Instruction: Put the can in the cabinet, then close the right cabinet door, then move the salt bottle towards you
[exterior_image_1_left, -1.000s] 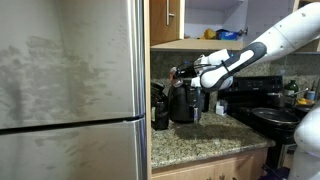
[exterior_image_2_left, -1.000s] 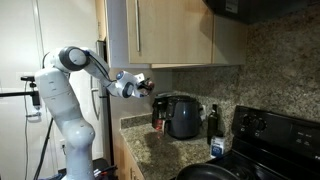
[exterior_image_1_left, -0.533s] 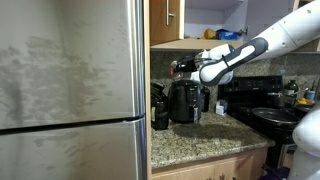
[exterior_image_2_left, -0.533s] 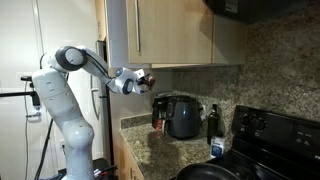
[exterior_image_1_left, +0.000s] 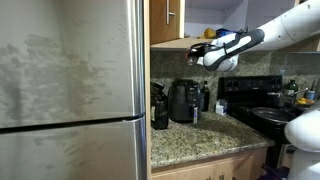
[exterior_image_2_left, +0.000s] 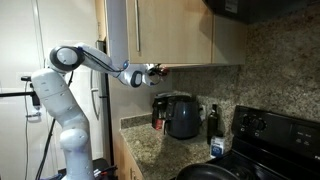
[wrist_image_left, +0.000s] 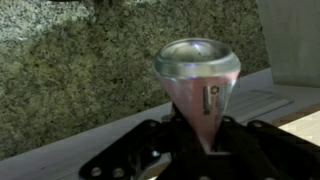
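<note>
The pincer (wrist_image_left: 203, 128) is clenched on the small pinkish-red round tin can (wrist_image_left: 198, 85), held just before the open light-brown wooden wall cabinet (exterior_image_1_left: 176, 43). By my judgement no step is finished: the can is not inside, the right cabinet door is unclosed, and the small white squat salt bottle (exterior_image_2_left: 216, 148) sits well below, untouched.

No legible text anywhere.

Kitchen w/ fridge (exterior_image_1_left: 70, 90), stove (exterior_image_1_left: 262, 112), granite counter (exterior_image_1_left: 205, 140).
</note>
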